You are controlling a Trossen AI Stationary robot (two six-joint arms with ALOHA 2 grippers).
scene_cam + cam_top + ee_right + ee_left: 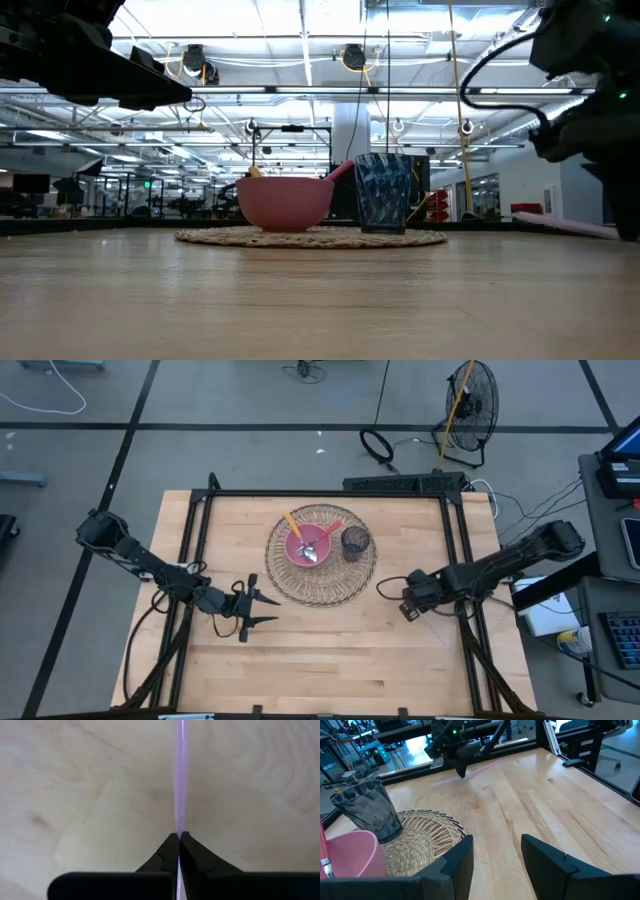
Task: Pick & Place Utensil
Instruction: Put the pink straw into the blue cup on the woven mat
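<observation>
Right gripper [178, 836] is pressed together on a thin, pale purple plastic utensil handle [180, 775] lying flat on the light wooden surface [75, 785], which runs straight ahead from its fingertips. To my eye the pinch sits partway along the handle, so lift slowly and level. Left gripper [492, 852] waits, spread, beside the round woven mat [420, 840].

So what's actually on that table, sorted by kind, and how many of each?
Woven mat: 1
Pink bowl: 1
Dark cup: 1
Utensils: 3, two in the bowl, plus a purple utensil pinched by the right gripper
Total: 6
</observation>
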